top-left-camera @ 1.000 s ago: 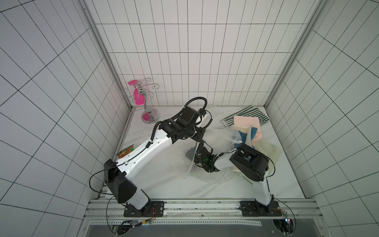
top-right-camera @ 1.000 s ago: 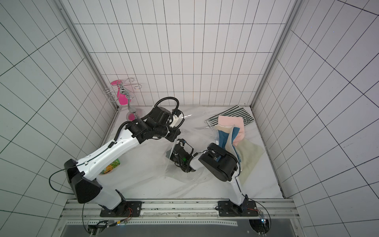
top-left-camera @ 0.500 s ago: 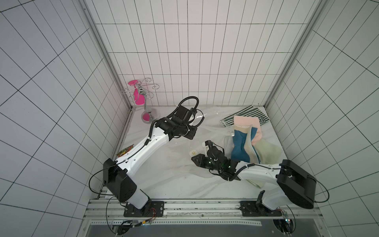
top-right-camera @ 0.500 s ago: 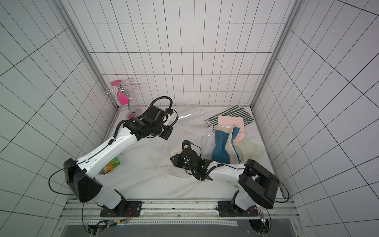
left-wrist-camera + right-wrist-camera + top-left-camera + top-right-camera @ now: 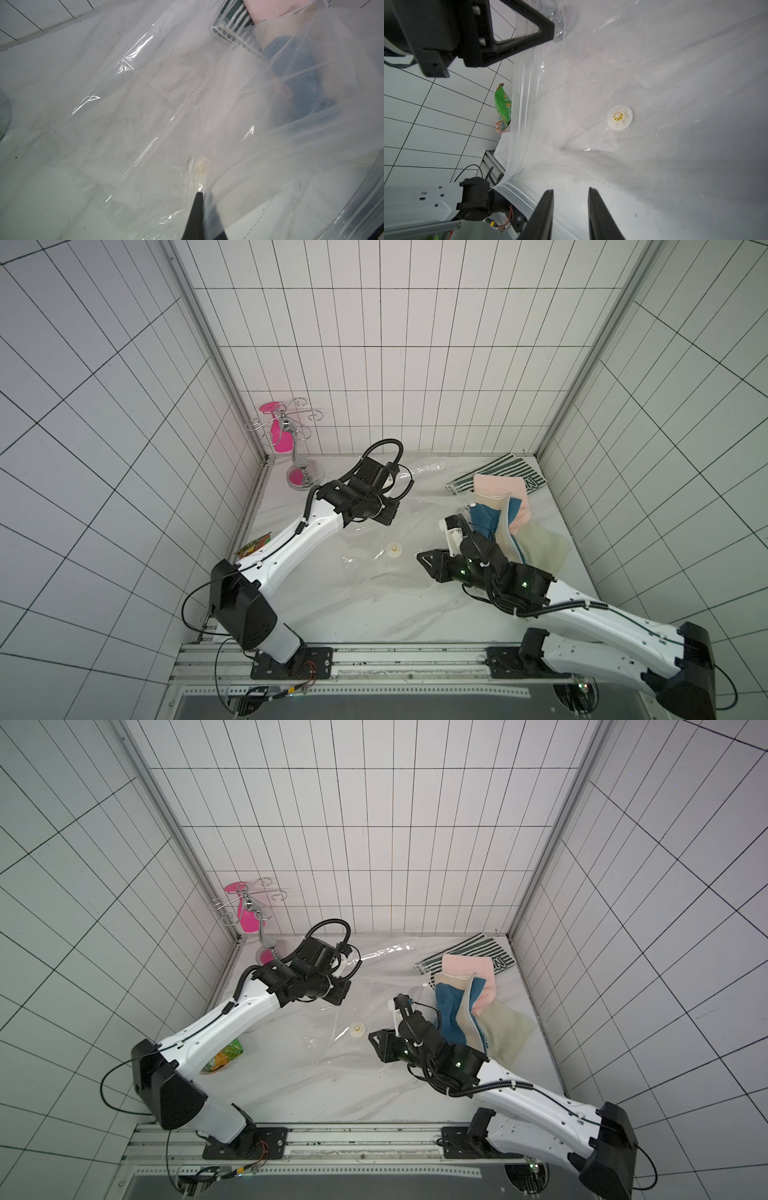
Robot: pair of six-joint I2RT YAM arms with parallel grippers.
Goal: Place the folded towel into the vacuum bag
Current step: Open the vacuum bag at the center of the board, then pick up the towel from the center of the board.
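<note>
While my left gripper [image 5: 200,196] is pinched shut on the clear bag [image 5: 411,514], a green and orange snack packet [image 5: 254,547] lies on the table [image 5: 374,614] well to the left of those fingers, close beside my left arm. A metal stand [image 5: 298,456] with a pink piece on it stands near them, toward the back corner. In the right wrist view my left fingers hold the bag by its ribbed zip edge, and that strip hangs from them down to the table.

From there the plastic spreads rightward, crinkled and glossy, over the table between my two grippers. Its round white valve [image 5: 619,117], yellow at the centre, lies between the two sets of fingers, nearer the right ones and ahead of their tips.

My right gripper [image 5: 571,190] stands open, with a plain gap between its two dark fingers and nothing in that gap. The tips are well above the plastic on the table; they do not touch it.

Just to the right of these fingers the folded towels [image 5: 484,520] lie in a heap. A blue one is nearest, a pink one [image 5: 496,489] is behind it, a beige cloth [image 5: 544,547] is on the far side, and a green-and-white striped one [image 5: 494,470] is at the back. The left wrist view shows the blue and pink through the raised plastic. I cannot tell whether any edge sits inside the bag's mouth.
</note>
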